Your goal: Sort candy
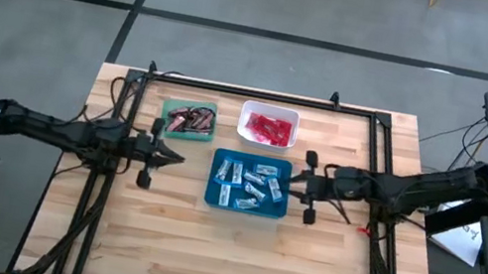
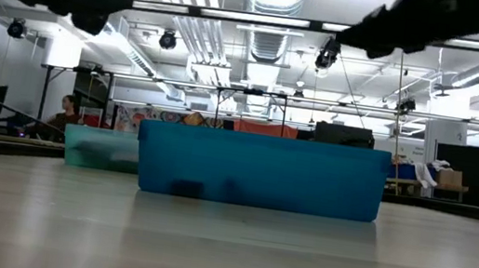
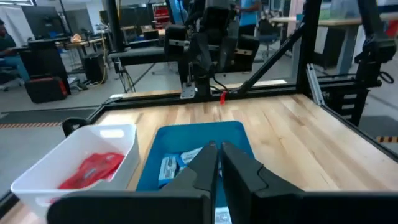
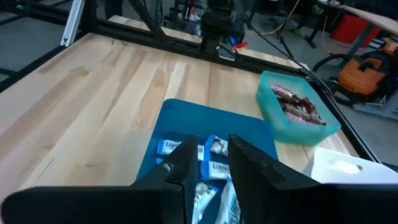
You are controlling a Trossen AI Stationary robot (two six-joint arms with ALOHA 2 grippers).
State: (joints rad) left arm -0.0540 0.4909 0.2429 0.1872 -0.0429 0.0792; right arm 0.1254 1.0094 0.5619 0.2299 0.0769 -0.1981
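Blue-and-white candy bars (image 1: 251,183) lie at mixed angles in the blue tray (image 1: 214,195). The left gripper (image 1: 178,157), level and pinched together empty, points at the tray's left side. The right gripper (image 1: 301,180) faces its right side, fingers slightly parted, empty.

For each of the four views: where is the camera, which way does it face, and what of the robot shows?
High: overhead, straight down; both arms, left gripper, right gripper.
Low: table height, level across; blue tray fills it, arms dark overhead.
Left wrist: faces across the table over its shut gripper, white tray alongside.
Right wrist: faces back over its gripper, green tray alongside.
All four show the blue tray.
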